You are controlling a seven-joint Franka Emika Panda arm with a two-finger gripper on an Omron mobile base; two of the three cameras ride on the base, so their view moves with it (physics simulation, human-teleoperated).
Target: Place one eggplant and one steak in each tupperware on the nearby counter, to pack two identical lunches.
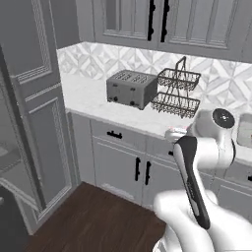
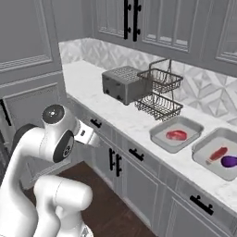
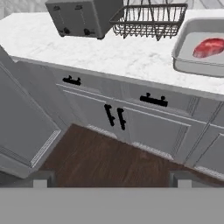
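Two grey tupperware trays sit on the white marble counter (image 2: 121, 115). The left tupperware (image 2: 187, 126) holds one red steak (image 2: 176, 135). In the right tupperware (image 2: 216, 140) lie a second steak (image 2: 216, 154) and a purple eggplant (image 2: 229, 161). The hand view has the left tupperware (image 3: 183, 43) with its steak (image 3: 210, 47) at the upper right. My gripper (image 3: 111, 179) is open and empty, out over the dark wood floor in front of the cabinets, above counter height and well left of the tupperware.
A grey toaster (image 2: 124, 84) and a two-tier wire basket (image 2: 161, 92) stand at the back of the counter, left of the trays. Grey base cabinets with black handles (image 3: 114, 117) run below. A tall grey cupboard (image 1: 34, 113) closes off the left side.
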